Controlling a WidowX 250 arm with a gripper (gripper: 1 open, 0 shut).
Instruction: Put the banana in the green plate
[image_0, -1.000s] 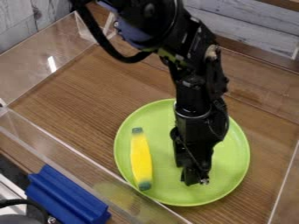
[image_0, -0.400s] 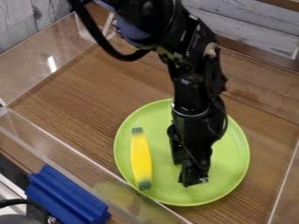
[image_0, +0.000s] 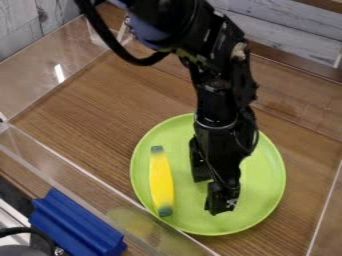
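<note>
The yellow banana (image_0: 160, 181) with its dark green tip lies flat on the left part of the green plate (image_0: 267, 160), lengthwise toward the camera. My gripper (image_0: 221, 203) points straight down over the plate's middle right, a little to the right of the banana and apart from it. Its black fingers stand open with nothing between them, the tips just above the plate's surface.
A blue ridged block (image_0: 74, 228) lies at the front left, near the clear wall's edge. Transparent walls surround the wooden tabletop (image_0: 107, 110). The black arm (image_0: 201, 50) reaches in from the top centre.
The gripper has shifted a little left above the plate. The banana lies where it was.
</note>
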